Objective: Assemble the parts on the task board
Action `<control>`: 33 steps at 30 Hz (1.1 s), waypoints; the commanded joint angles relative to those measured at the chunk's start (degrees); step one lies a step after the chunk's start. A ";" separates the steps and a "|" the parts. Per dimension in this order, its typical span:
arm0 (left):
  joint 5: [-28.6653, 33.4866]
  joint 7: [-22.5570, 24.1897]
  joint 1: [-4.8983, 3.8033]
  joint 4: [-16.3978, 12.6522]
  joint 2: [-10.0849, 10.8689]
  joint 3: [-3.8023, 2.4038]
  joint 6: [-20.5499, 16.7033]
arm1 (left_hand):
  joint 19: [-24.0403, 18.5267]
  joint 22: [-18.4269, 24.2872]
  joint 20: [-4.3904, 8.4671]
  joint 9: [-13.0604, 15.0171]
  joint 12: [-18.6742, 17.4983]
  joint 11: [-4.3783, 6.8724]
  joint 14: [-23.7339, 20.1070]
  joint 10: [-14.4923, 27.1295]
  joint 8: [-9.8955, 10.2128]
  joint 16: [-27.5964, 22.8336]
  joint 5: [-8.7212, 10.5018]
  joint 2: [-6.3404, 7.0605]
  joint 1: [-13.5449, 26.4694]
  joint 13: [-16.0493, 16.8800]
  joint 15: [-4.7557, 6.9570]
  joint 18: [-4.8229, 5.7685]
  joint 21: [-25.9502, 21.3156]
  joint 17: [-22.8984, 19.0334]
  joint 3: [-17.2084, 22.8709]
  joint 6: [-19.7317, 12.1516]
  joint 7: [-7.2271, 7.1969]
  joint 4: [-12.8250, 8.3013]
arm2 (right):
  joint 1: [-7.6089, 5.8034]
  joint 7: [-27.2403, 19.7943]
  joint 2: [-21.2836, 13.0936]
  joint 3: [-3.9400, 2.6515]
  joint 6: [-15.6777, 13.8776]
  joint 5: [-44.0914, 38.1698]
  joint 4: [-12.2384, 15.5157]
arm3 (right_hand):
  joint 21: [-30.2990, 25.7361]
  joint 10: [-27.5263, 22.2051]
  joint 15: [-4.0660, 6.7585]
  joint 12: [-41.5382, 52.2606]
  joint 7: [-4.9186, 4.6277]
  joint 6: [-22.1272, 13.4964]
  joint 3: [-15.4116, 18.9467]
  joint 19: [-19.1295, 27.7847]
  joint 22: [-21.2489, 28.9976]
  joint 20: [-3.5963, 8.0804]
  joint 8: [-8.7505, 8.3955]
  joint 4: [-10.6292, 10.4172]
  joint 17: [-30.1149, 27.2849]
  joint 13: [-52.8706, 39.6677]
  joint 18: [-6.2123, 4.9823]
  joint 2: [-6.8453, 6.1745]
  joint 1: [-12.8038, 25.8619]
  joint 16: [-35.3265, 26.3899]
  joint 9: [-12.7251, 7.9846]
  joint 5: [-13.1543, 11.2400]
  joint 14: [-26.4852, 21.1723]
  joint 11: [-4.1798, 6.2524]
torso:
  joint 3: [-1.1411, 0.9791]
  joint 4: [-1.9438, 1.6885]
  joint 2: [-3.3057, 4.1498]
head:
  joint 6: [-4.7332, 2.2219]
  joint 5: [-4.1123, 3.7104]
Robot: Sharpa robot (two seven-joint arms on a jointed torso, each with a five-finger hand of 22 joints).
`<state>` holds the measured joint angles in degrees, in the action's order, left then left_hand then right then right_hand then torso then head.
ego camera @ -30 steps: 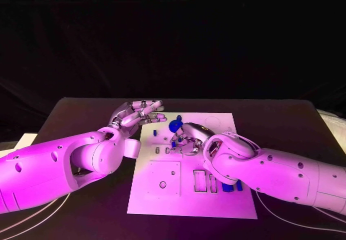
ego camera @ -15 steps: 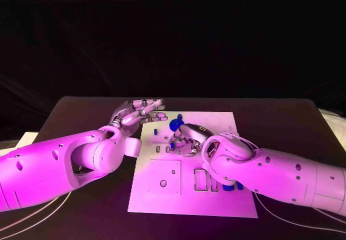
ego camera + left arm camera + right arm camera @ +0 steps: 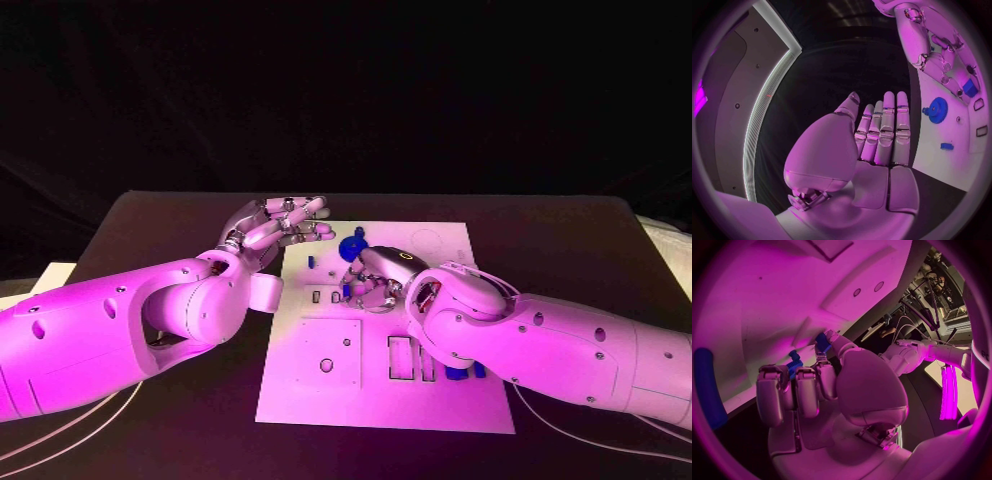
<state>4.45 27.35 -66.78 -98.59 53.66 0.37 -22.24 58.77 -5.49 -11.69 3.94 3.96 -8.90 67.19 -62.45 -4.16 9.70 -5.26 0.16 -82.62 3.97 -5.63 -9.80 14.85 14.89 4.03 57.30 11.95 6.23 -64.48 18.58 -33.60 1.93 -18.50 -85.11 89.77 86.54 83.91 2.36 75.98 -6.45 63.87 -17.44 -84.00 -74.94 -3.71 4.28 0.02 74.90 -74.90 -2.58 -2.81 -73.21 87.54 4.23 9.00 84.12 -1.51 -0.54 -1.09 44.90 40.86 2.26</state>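
Parts, small and blue, are lying scattered on the white task board [image 3: 361, 390] at the middle of the black table [image 3: 144, 220], and I am working among them. My right hand [image 3: 378, 280] is bending down over the board's middle, fingers curled in close together, and in the right wrist view their tips are closing around a small blue part [image 3: 822, 341], with a second blue piece [image 3: 794, 362] just beside them against the board. I am judging that this hand is pinching the small blue part to seat it in one of the slots under it; whether the part is already home I cannot tell, since my own fingers are covering the spot. My left hand [image 3: 274, 228] is hovering at the board's far left corner, holding nothing; the left wrist view is showing its fingers [image 3: 887, 131] straight and lying side by side, the thumb a little apart. I am keeping it there, I think, so that it is staying clear of the right hand's work while remaining near enough to steady the board. A blue gear [image 3: 937, 106] is sitting on the board's far part, just beyond my left fingertips, and a long blue bar [image 3: 707, 387] is lying at the near right of the board. Both are waiting their turn, untouched by either hand.
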 commanded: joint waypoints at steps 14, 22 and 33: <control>0.15 0.50 -0.04 -0.10 -0.10 -0.04 1.12 | 0.36 0.07 -0.17 -0.02 -0.31 0.03 0.12 0.40 0.19 -0.21 0.31 -0.03 -0.49 -0.09 -0.01 -0.67 -0.38 0.06 0.12 -0.06 0.09 -0.33 | 0.36 1.97 -0.21 0.39 2.66 -2.38 -0.12 | -0.04 -1.39 -0.51 -2.98 -1.00 -2.82 1.77 -2.21 -6.91 -0.40 -0.81 -0.25 8.29 -5.03 0.83 -2.55 1.43 -0.24 -0.59 0.25 4.53 -0.88 | 0.02 0.01 0.01 | 0.21 -0.09; 0.15 0.42 -0.04 -0.05 -0.11 -0.04 1.15 | 0.39 0.08 -0.16 -0.02 -0.31 0.02 0.16 0.43 0.23 -0.30 0.32 -0.07 -0.53 -0.10 -0.01 -0.67 -0.38 0.18 0.20 -0.06 0.12 -0.49 | 0.37 1.44 -0.22 0.43 0.43 -2.57 -0.01 | -0.20 -3.00 -1.12 -6.23 -1.70 -7.02 3.98 -2.05 -6.64 -0.93 -0.85 -0.81 8.61 -2.92 0.78 -4.31 2.31 -0.15 -0.70 -0.13 4.57 -1.54 | 0.03 0.02 0.00 | 0.22 -0.09; 0.15 0.32 -0.04 0.08 -0.19 -0.04 1.24 | 0.39 0.08 -0.16 -0.02 -0.31 0.02 0.16 0.43 0.23 -0.30 0.32 -0.07 -0.53 -0.10 -0.01 -0.67 -0.38 0.18 0.20 -0.06 0.12 -0.49 | 0.56 -1.27 -0.63 0.45 -8.31 -2.60 1.35 | -0.22 -3.48 -1.71 -7.07 -2.38 -10.16 7.51 -2.06 -6.69 -1.55 -0.71 -2.56 8.96 -2.05 0.78 -4.70 1.90 -0.06 -0.55 -1.25 4.61 -2.20 | -0.01 0.04 -0.02 | 0.04 -0.22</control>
<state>4.47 27.31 -66.80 -98.47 53.58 0.37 -22.16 58.77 -5.50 -11.69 3.94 3.96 -8.90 67.19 -62.45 -4.16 9.70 -5.26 0.16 -82.62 3.92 -5.63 -9.80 14.85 15.01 4.28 57.30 11.95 5.99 -63.98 18.59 -34.26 2.39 -22.40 -86.97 90.74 86.54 80.61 1.11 69.17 -9.03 53.79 -10.18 -84.00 -74.91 -4.95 3.51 -2.55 74.93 -74.96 -2.58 -7.30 -70.78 87.55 3.64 8.10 83.92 -3.54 -0.53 -1.06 44.90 40.95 2.07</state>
